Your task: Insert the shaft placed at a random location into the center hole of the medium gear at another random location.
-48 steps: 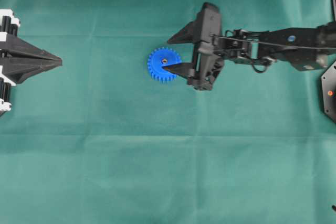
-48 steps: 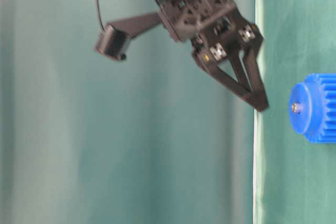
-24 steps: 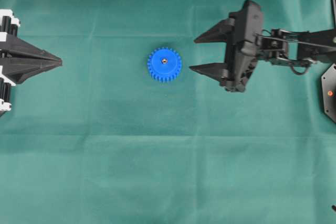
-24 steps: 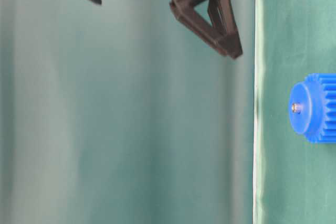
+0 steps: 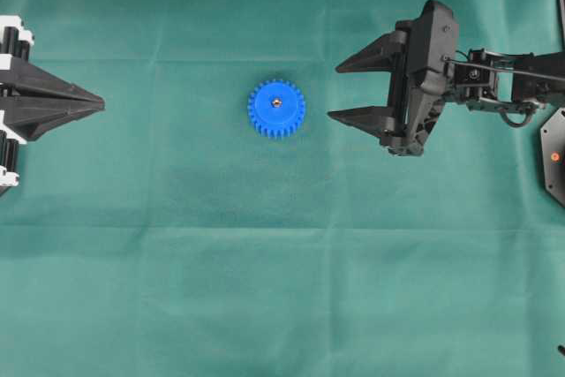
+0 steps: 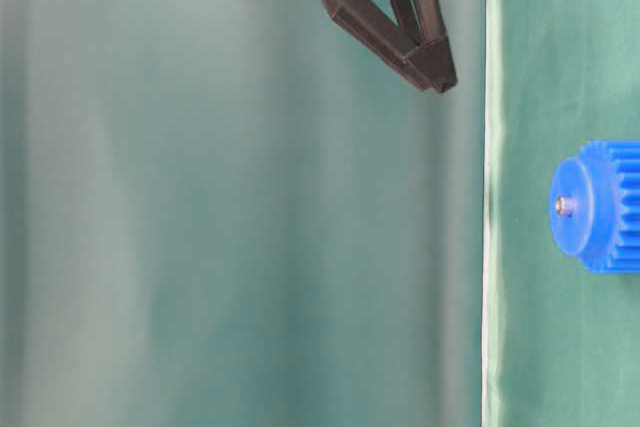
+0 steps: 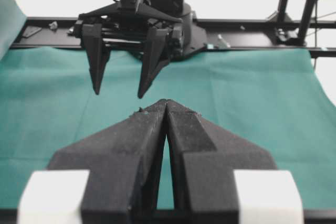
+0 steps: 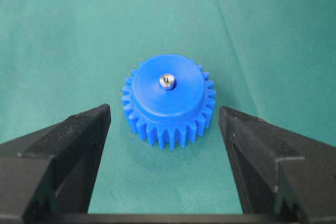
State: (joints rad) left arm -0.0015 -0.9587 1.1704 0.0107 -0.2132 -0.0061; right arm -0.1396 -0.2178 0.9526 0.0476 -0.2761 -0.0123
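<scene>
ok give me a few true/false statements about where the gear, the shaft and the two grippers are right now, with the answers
1. The shaft sits in the centre of the medium gear. True.
2. The right gripper is shut on the gear. False: its jaws stand wide open, clear of the gear, holding nothing.
3. The left gripper has its jaws closed together. True.
4. The gear is tipped on its edge. False: it lies flat on the green cloth, hub up.
5. In the overhead view the left gripper is next to the gear. False: it sits at the far left edge, well apart from it.
</scene>
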